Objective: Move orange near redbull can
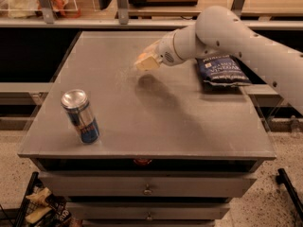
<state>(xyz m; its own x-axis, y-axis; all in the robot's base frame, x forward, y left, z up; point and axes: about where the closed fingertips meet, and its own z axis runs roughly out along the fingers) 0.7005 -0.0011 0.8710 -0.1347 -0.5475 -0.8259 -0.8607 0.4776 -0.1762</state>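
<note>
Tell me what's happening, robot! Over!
Gripper above table, middle back. Orange between the gripper fingers. Can standing front left. Bag at right, away from the can.

Chip bag (221, 70) (dark blue) on table (189, 126)

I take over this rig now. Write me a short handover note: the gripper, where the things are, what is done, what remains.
The gripper hangs over the far middle of the table, just left of the bag.
The can stands near the front left corner, far from the gripper.
The orange is between the gripper fingers, partly hidden.
Done: the gripper has reached the orange; no orange lies by the can.
Left: bring the orange next to the can.
</note>
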